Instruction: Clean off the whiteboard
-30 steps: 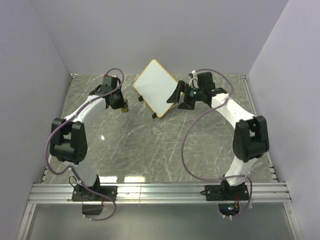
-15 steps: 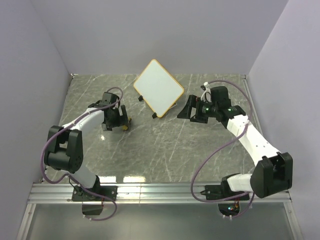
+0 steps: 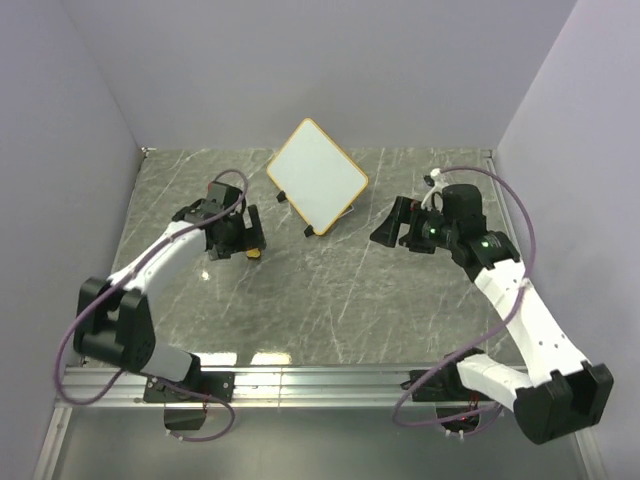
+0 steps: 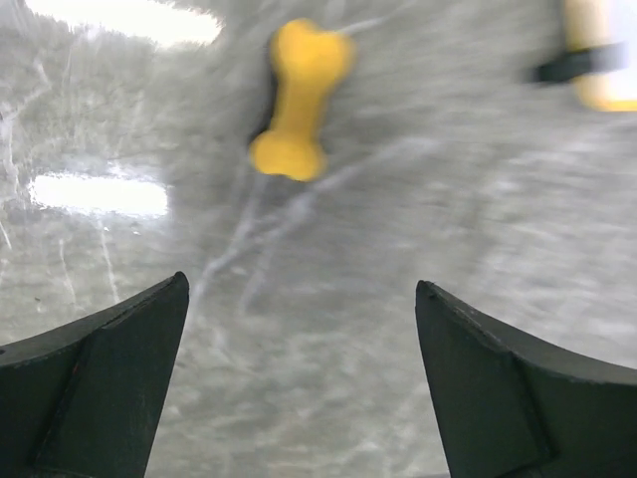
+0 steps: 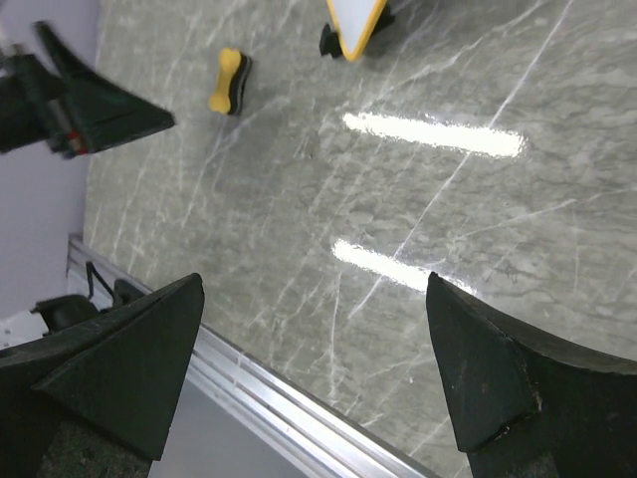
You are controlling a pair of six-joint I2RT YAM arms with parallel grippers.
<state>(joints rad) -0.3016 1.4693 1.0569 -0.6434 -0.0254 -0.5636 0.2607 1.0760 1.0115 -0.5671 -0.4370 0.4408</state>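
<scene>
The whiteboard (image 3: 317, 177) stands tilted like a diamond at the back middle of the table, and its white face shows no marks. Only its yellow-framed corner (image 4: 602, 50) shows in the left wrist view and its lower corner (image 5: 356, 25) in the right wrist view. A small yellow bone-shaped block (image 4: 297, 100) lies on the table left of the board, also seen as a yellow block (image 3: 254, 253) from above. My left gripper (image 4: 303, 282) is open just short of it, holding nothing. My right gripper (image 3: 388, 225) is open and empty, right of the board and apart from it.
The grey marble table (image 3: 330, 300) has an aluminium rail (image 3: 320, 382) along its near edge, also seen as a rail (image 5: 289, 408) in the right wrist view. Purple-grey walls close in the back and both sides. The left gripper (image 5: 90, 110) shows at the right wrist view's left edge.
My left gripper came nearer and opened. My right gripper, open throughout, drew back from the whiteboard's right edge toward the near right.
</scene>
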